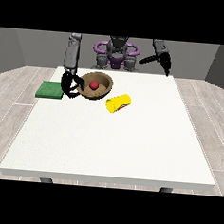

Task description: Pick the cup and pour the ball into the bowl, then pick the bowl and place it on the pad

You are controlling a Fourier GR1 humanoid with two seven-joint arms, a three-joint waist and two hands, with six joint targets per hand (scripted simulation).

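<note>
bowl: we see the brown bowl (100, 89) upright at the bench's (111, 142) far left.
ball: red ball (93, 85) inside it.
cup: yellow cup (118, 103) on its side, just beside the bowl.
pad: green pad (50, 90) at the bench's left edge.
hands: the hand at the view's left (70, 86) curls on the bowl's rim; the hand at the view's right (165, 62) hangs raised, fingers straight.

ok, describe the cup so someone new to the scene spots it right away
On the white table, look toward the far side, just right of the brown bowl that holds the red ball. The cup is the yellow one lying on its side, the only yellow thing there.
</note>
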